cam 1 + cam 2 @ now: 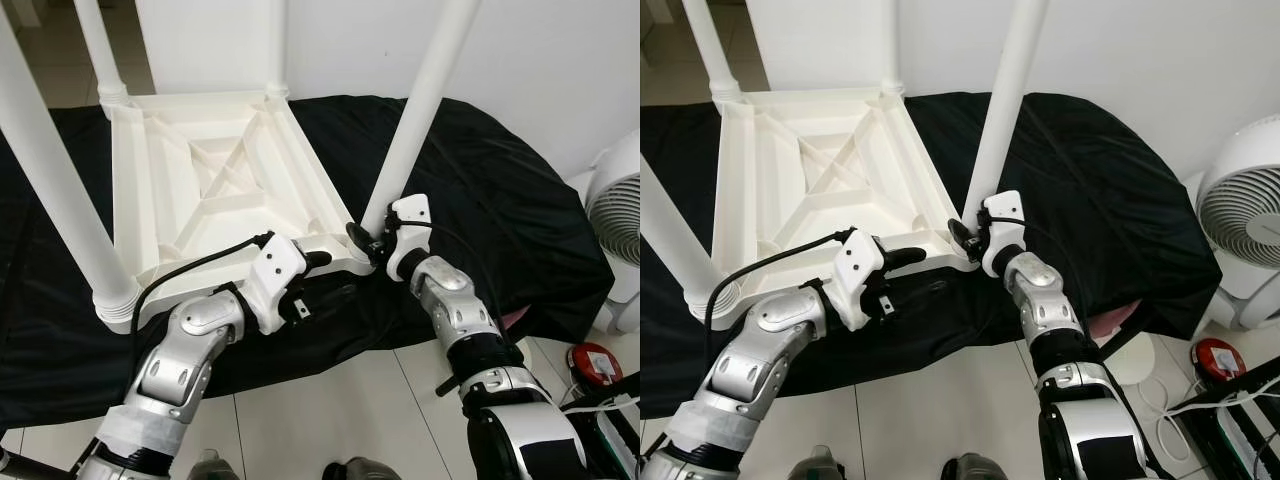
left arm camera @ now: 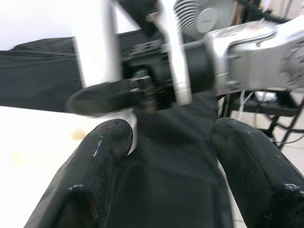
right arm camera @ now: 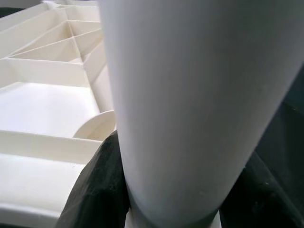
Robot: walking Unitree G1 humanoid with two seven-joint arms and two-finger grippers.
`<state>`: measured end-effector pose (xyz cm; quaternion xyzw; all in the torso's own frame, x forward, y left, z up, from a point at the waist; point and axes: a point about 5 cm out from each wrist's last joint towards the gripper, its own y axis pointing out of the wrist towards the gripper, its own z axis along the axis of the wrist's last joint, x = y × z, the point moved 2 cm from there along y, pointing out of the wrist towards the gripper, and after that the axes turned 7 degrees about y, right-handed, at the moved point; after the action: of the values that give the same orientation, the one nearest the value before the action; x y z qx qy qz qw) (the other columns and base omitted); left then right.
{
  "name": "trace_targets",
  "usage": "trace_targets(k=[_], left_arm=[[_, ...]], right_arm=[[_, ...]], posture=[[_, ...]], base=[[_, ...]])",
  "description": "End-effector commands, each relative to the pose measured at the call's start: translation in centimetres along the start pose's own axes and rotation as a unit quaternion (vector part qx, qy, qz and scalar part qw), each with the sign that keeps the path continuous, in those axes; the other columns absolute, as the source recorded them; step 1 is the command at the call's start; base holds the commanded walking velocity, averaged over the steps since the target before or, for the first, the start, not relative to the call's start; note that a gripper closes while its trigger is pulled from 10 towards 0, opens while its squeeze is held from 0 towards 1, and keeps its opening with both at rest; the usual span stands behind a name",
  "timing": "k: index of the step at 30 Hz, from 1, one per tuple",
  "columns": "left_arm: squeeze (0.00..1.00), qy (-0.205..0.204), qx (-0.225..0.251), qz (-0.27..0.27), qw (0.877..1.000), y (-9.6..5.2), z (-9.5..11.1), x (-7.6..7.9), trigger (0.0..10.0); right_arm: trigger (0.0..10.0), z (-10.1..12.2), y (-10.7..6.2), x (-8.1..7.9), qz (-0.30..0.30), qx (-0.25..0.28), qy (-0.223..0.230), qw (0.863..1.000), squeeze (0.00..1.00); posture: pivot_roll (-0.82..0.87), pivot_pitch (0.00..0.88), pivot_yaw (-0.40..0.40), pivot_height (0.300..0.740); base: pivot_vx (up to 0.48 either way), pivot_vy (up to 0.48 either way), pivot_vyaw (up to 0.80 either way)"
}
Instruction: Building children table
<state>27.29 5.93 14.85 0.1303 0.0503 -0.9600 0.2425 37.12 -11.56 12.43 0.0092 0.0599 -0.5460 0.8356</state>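
The white plastic tabletop (image 1: 215, 190) is lying upside down on a black cloth (image 1: 480, 170), ribbed underside facing up, with 4 white legs standing up out of its corners. The right gripper (image 1: 368, 243) is clamped on the near-right leg (image 1: 425, 110) right at its base, just above the corner socket; in the right wrist view the leg (image 3: 190, 104) sits snug between the 2 black fingers (image 3: 95, 190), touching both.

The left gripper (image 1: 318, 275) sits just beside the right one, at the tabletop's near edge, fingers spread apart and holding nothing. Its wrist view looks across the cloth at the right gripper (image 2: 142, 90) and the leg base, with open gap between its own fingers (image 2: 95, 156).

Going outward from the left gripper: the near-left leg (image 1: 60, 190) stands off to its left, screwed into a ribbed collar at that corner. The 2 far legs (image 1: 100, 50) are at the back corners, near a white wall (image 1: 560, 60).

No writing I can read anywhere. To the right of the right arm there's a white fan (image 1: 1245, 215) on the tile floor (image 1: 330, 410), plus a red round thing (image 1: 598, 362) and some cables below it. The cloth's near edge hangs over towards the robot, with open floor between the 2 arms.
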Motion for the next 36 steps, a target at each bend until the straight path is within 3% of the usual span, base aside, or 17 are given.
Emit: trace_targets(k=[1, 3, 4, 6, 9, 20, 21, 30, 31, 35, 36], left_arm=[[0.00, -0.005, -0.006, 0.008, 1.000, 0.0, -0.2, 0.1, 10.0], [0.00, -0.006, -0.006, 0.005, 1.000, 0.1, -0.2, 0.2, 10.0], [0.00, -0.006, -0.006, 0.005, 1.000, 0.1, -0.2, 0.2, 10.0], [0.00, -0.007, -0.006, 0.002, 1.000, 0.1, -0.2, 0.3, 10.0], [0.00, -0.008, -0.005, 0.002, 1.000, 0.1, -0.2, 0.4, 10.0], [0.00, -0.013, -0.005, 0.005, 1.000, 0.2, -0.3, 0.7, 10.0], [0.00, -0.014, -0.004, 0.006, 1.000, 0.1, -0.3, 0.7, 10.0], [0.00, -0.015, -0.003, 0.005, 1.000, 0.2, -0.4, 0.7, 10.0], [0.00, -0.014, -0.003, 0.003, 1.000, 0.2, -0.3, 0.7, 10.0], [0.00, -0.013, -0.002, 0.002, 1.000, 0.3, -0.3, 0.8, 10.0], [0.00, -0.012, -0.002, 0.001, 1.000, 0.3, -0.3, 0.7, 10.0]], right_arm=[[10.0, -0.9, -0.4, 0.6, -0.049, -0.017, 0.004, 0.999, 0.00], [10.0, -1.5, -1.2, 0.7, -0.169, -0.024, -0.007, 0.985, 0.00], [10.0, -1.5, -1.2, 0.7, -0.169, -0.024, -0.007, 0.985, 0.00], [10.0, -1.8, -1.9, 0.2, -0.237, -0.013, 0.000, 0.972, 0.00], [10.0, -1.8, -2.0, -0.8, -0.231, -0.005, 0.020, 0.973, 0.00], [10.0, -0.4, -2.6, -1.0, -0.218, 0.020, 0.031, 0.975, 0.00], [10.0, -0.2, -2.9, -1.0, -0.211, 0.028, 0.030, 0.977, 1.00], [10.0, 0.7, -5.4, 0.2, -0.163, 0.047, 0.025, 0.985, 1.00], [10.0, 0.6, -5.6, 0.1, -0.144, 0.044, 0.025, 0.988, 0.89], [10.0, 0.6, -5.8, 0.0, -0.130, 0.041, 0.025, 0.990, 0.89], [10.0, 0.6, -6.1, -0.1, -0.102, 0.038, 0.026, 0.994, 0.00]], posture=[[0.06, 0.000, -0.061, 0.740], [0.06, 0.000, -0.062, 0.740], [0.06, 0.000, -0.062, 0.740], [0.06, 0.000, -0.067, 0.740], [0.06, 0.000, -0.074, 0.740], [0.06, 0.000, -0.086, 0.740], [0.06, 0.000, -0.089, 0.740], [0.05, 0.000, -0.086, 0.740], [0.05, 0.000, -0.086, 0.740], [0.05, 0.000, -0.086, 0.740], [0.04, 0.000, -0.083, 0.740]], base=[[0.000, 0.000, 0.00], [0.000, 0.000, 0.00], [0.000, 0.000, 0.00], [0.000, 0.000, 0.00], [0.000, 0.000, 0.00], [0.000, 0.000, 0.00], [0.000, 0.000, 0.00], [0.000, 0.000, 0.00], [0.000, 0.000, 0.00], [0.000, 0.000, 0.00], [0.000, 0.000, 0.00]])
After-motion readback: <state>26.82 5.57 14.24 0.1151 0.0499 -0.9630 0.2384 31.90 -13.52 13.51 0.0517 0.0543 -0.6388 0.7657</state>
